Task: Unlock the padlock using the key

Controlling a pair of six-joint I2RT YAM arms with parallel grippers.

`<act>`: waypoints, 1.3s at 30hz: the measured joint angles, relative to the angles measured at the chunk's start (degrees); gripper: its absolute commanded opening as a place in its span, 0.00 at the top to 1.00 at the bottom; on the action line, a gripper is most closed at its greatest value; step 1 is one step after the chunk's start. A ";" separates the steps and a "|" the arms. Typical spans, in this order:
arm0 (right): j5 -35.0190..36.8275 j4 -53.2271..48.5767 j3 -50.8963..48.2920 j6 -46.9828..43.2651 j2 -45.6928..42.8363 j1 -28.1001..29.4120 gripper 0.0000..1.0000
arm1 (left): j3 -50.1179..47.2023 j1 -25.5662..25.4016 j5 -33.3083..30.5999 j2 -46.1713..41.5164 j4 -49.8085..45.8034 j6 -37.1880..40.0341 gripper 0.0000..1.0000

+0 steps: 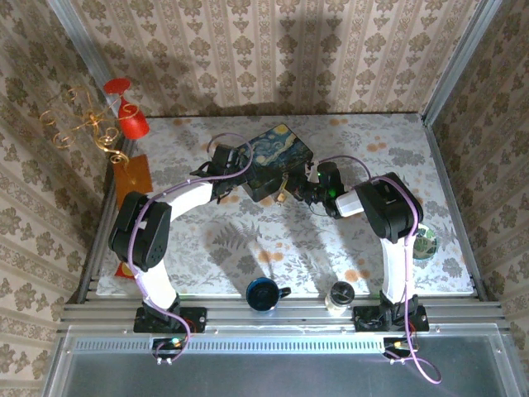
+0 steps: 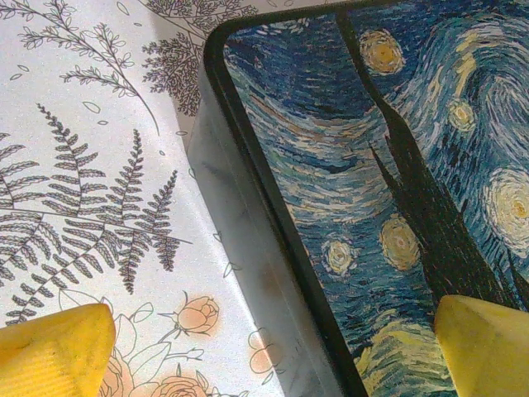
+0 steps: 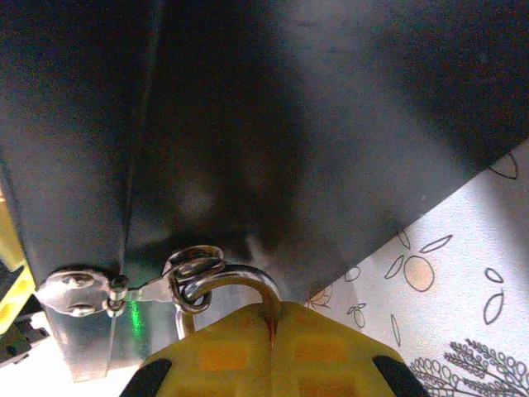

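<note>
The padlock's silvery shackle (image 3: pixel 240 277) hooks through the ring of a metal clasp (image 3: pixel 78 294) on the dark side wall of a painted tin (image 3: pixel 289 124). My right gripper (image 3: pixel 271 324) is shut on the padlock; its yellow fingers pinch the shackle's leg and hide the body. From above, the right gripper (image 1: pixel 299 192) sits at the tin's (image 1: pixel 277 157) near right corner. My left gripper (image 2: pixel 269 356) is open, one fingertip (image 2: pixel 54 351) over the cloth and the other over the tin's starry lid (image 2: pixel 397 165). The key is hidden.
A red glass (image 1: pixel 128 112) lies beside a gold wire stand (image 1: pixel 83 124) at the back left, with an orange card (image 1: pixel 132 174) near them. A blue mug (image 1: pixel 264 294) and a small jar (image 1: pixel 340 298) stand at the front edge. A round disc (image 1: pixel 426 241) lies right.
</note>
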 measured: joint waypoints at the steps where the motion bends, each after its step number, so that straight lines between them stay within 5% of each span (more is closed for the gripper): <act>1: 0.02 0.31 -0.07 0.50 0.00 0.00 1.00 | 0.00 0.00 -0.02 0.00 0.02 0.00 0.00; 39: 2.47 6.95 -3.72 7.54 -0.07 -0.50 1.00 | -0.02 0.09 0.07 0.11 0.07 -0.92 0.00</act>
